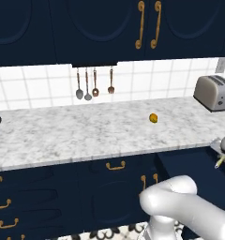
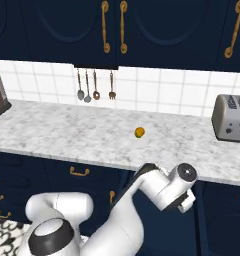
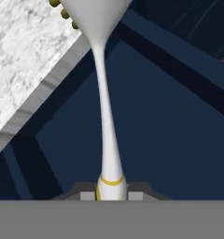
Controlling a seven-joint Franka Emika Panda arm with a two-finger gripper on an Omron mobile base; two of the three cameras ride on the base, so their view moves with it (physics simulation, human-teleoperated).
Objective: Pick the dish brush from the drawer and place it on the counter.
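With the dish brush (image 3: 107, 116) pinched by its handle in our closed end effector (image 3: 111, 192) above the open drawer (image 3: 170, 140), we should clear the counter (image 3: 25, 60) edge before lowering.

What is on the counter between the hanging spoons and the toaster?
A little yellow-orange ball sits alone on the counter between the hanging spoons and the toaster, seen in both base views.

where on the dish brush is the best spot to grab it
By the butt end of its thin handle, claw coming in across its length. In the hand view the dish brush already sits that way: the yellow-ringed end between the fingertips, the stem narrowing, then flaring into the wide head, which is too broad to pinch.
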